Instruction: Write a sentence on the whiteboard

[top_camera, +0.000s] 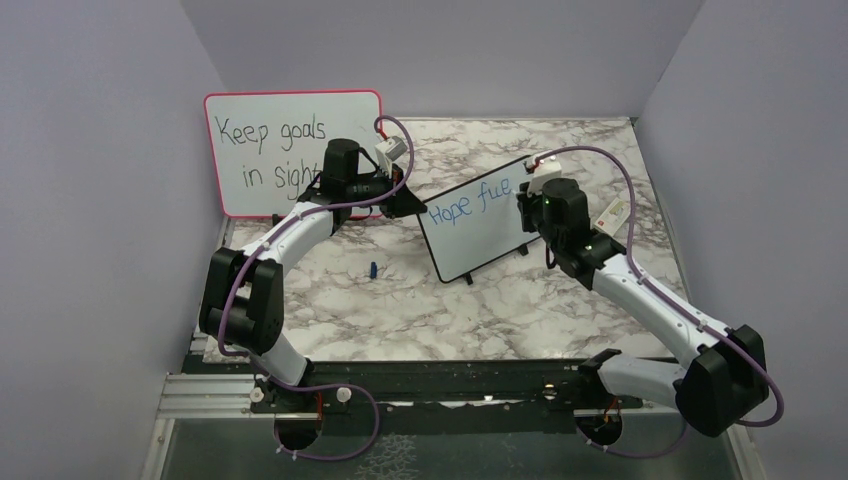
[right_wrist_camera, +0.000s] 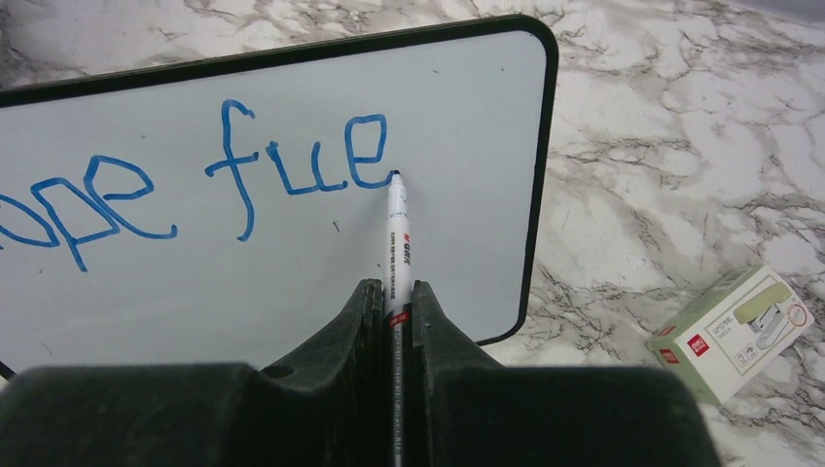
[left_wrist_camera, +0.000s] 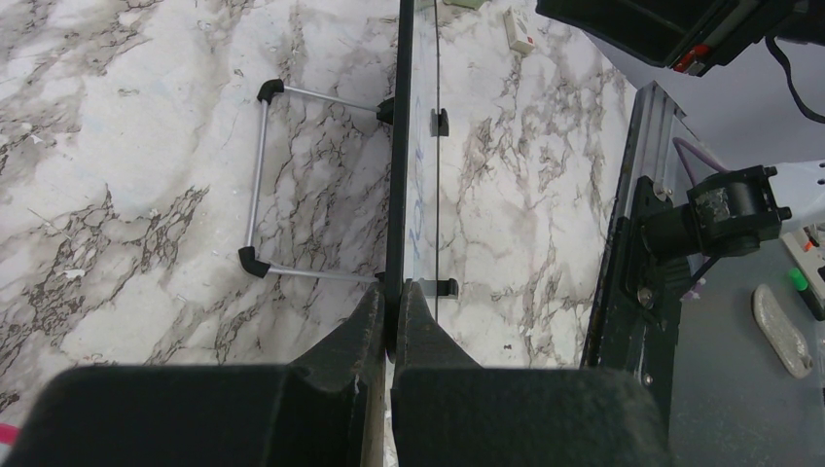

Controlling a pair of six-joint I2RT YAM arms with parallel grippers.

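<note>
Right tool (right_wrist_camera: 395, 290) is clamped on the marker (right_wrist_camera: 397, 219), jaws nearly together, nib touching the whiteboard (right_wrist_camera: 195, 282) just after the "e". Left tool (left_wrist_camera: 392, 297) is pinched tight on the board's black frame edge. The sentence (right_wrist_camera: 243, 175) reads "Hope fue"; I'd say "ls hearts." is left to write, with little room on line one, so plan a second line.

The board stands tilted back on its wire stand (left_wrist_camera: 255, 175) mid-counter (right_wrist_camera: 662, 175), right of the pink-framed board (top_camera: 290, 150).

Handling, my read: the board is light and thin, a stiff panel with a slick face. It will likely slide or tip under pen pressure. You want the left grip on the frame, never the face, and light nib force. The marker is slim and smooth and may twist if you press hard.

Blue cap (top_camera: 372, 269) lies left of the board. Stapler box (right_wrist_camera: 735, 331) sits right, apart from it.
</note>
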